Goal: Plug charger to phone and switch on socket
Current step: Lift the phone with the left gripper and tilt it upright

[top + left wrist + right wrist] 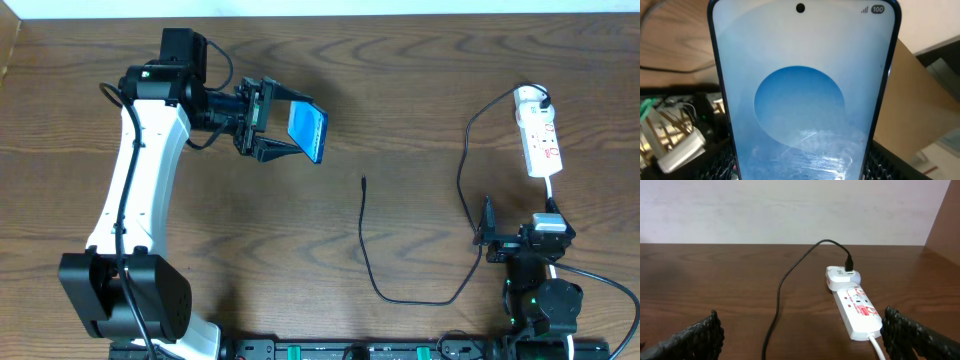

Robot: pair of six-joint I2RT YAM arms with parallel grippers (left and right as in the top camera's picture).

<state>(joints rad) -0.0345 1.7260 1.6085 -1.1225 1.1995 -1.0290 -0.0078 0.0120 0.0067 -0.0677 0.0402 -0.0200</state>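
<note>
While hanging above the middle of the table (250,230), gripping the phone (309,130) by its long edges with the left gripper (298,128), holding it clear of the wood, lit blue screen facing the wrist camera. Leaving the charger (364,215) lying loose on the wood, snaking from the adapter at the socket's far end down and round to its plug tip (363,181), well apart from the phone. Spreading the right gripper (801,317) wide with nothing between its fingers, pointing at the socket (538,130), lying flat near the table's right edge.
</note>
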